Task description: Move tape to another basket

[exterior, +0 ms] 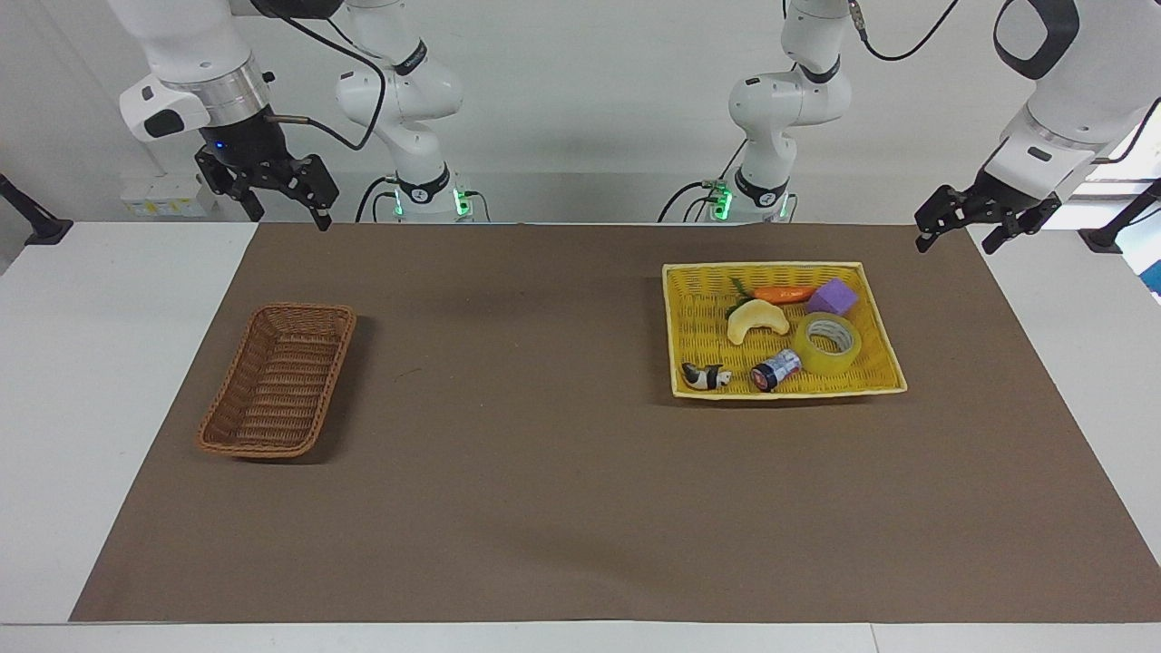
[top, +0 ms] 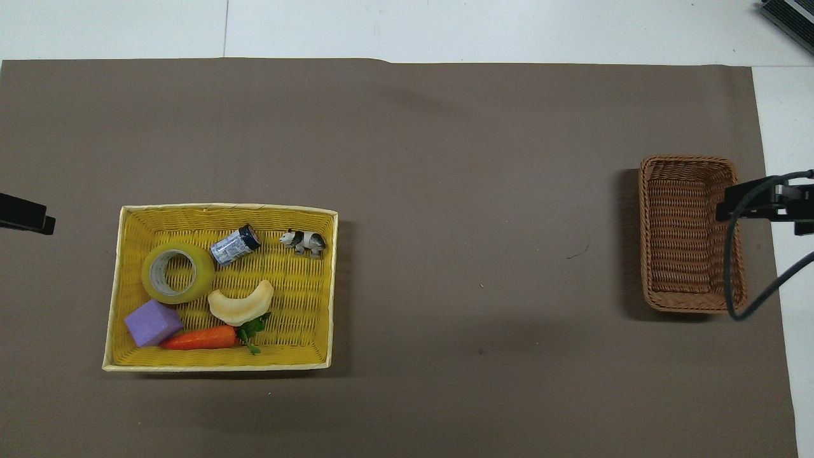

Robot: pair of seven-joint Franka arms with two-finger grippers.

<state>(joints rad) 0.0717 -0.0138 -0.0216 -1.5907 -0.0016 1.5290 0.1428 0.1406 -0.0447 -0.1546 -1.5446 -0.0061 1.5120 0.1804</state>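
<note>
The tape (exterior: 821,363) is a yellowish roll lying flat in the yellow woven tray (exterior: 676,326), toward the left arm's end; it also shows in the overhead view (top: 205,277). The brown wicker basket (exterior: 281,381) stands empty at the right arm's end, also in the overhead view (top: 690,235). My left gripper (exterior: 954,243) is open and empty, raised by the mat's side edge beside the tray. My right gripper (exterior: 288,216) is open and empty, raised by the basket's outer edge.
The tray (top: 331,286) also holds a dark can (top: 234,245), a panda figure (top: 304,241), a banana (top: 240,305), a carrot (top: 197,338) and a purple block (top: 152,322). A brown mat (exterior: 544,453) covers the table.
</note>
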